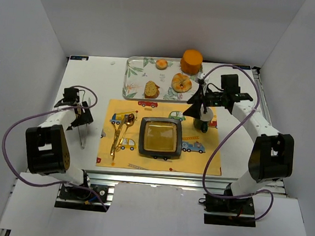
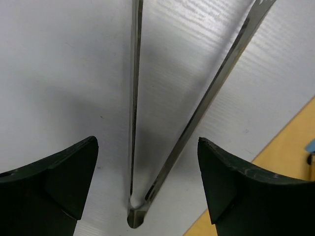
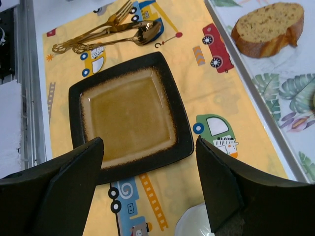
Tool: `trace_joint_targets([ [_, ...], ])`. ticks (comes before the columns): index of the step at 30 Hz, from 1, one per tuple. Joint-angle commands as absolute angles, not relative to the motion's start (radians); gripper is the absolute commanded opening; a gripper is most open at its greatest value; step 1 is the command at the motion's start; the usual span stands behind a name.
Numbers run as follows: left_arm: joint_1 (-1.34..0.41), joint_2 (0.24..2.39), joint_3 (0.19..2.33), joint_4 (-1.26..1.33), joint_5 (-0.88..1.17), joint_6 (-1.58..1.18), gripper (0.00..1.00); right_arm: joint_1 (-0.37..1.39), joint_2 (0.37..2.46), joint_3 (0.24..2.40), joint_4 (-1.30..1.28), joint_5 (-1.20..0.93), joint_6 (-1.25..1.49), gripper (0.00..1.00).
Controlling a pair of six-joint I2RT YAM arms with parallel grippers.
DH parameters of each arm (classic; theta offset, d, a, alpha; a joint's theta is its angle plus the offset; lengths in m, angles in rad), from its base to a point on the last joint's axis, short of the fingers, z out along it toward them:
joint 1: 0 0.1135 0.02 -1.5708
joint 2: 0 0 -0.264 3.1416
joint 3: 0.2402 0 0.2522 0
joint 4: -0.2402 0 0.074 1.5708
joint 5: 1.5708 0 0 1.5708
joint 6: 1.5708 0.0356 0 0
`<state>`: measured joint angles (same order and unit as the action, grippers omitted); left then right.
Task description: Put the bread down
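Observation:
The bread (image 1: 181, 82), a golden-tan ring roll, lies on the leaf-patterned tray (image 1: 134, 78) at the back, right of the brown toast piece (image 1: 152, 89). My right gripper (image 1: 197, 108) is open and empty. It hangs just in front of the tray, right of the dark square plate (image 1: 160, 137). In the right wrist view, the right gripper (image 3: 150, 140) looks down on the plate (image 3: 128, 115) and the toast (image 3: 268, 28); the bread is out of view there. My left gripper (image 1: 82, 114) is open at the far left, over metal tongs (image 2: 197, 113) lying on the table.
A small orange bun (image 1: 161, 64) and an orange mug (image 1: 191, 61) are at the tray's back. Gold cutlery (image 1: 120, 128) lies on the yellow placemat (image 1: 209, 158) left of the plate. A dark green mug with a white inside sits under my right gripper. White walls enclose the table.

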<state>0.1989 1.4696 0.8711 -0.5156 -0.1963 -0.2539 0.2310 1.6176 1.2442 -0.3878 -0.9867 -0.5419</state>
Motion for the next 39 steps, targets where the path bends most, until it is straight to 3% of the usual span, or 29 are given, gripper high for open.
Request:
trace_joint_targets([
  [1, 0.206, 1.528, 0.891, -0.480, -0.175, -0.137, 0.91, 0.221, 1.562, 1.221, -0.335, -1.035, -0.531, 0.80],
  [8, 0.207, 1.623, 0.882, -0.385, -0.065, -0.075, 0.82, 0.196, 1.566, 1.233, -0.310, -1.037, -0.514, 0.80],
  [12, 0.207, 1.663, 0.868, -0.387, -0.046, -0.055, 0.69, 0.173, 1.571, 1.246, -0.298, -1.038, -0.496, 0.80],
  [16, 0.210, 1.663, 0.827, -0.367, -0.041, -0.041, 0.41, 0.147, 1.566, 1.246, -0.279, -1.043, -0.465, 0.80],
  [17, 0.213, 1.651, 0.819, -0.361, -0.041, -0.043, 0.30, 0.135, 1.568, 1.247, -0.278, -1.046, -0.462, 0.80],
  [21, 0.213, 1.591, 0.811, -0.333, -0.019, -0.069, 0.19, 0.112, 1.565, 1.249, -0.279, -1.051, -0.454, 0.80],
  [30, 0.094, 1.454, 1.086, -0.376, 0.181, -0.334, 0.24, 0.071, 1.551, 1.256, -0.268, -1.054, -0.426, 0.80],
  [39, -0.179, 1.634, 1.284, -0.209, 0.365, -0.649, 0.35, 0.060, 1.543, 1.247, -0.252, -1.060, -0.407, 0.80],
])
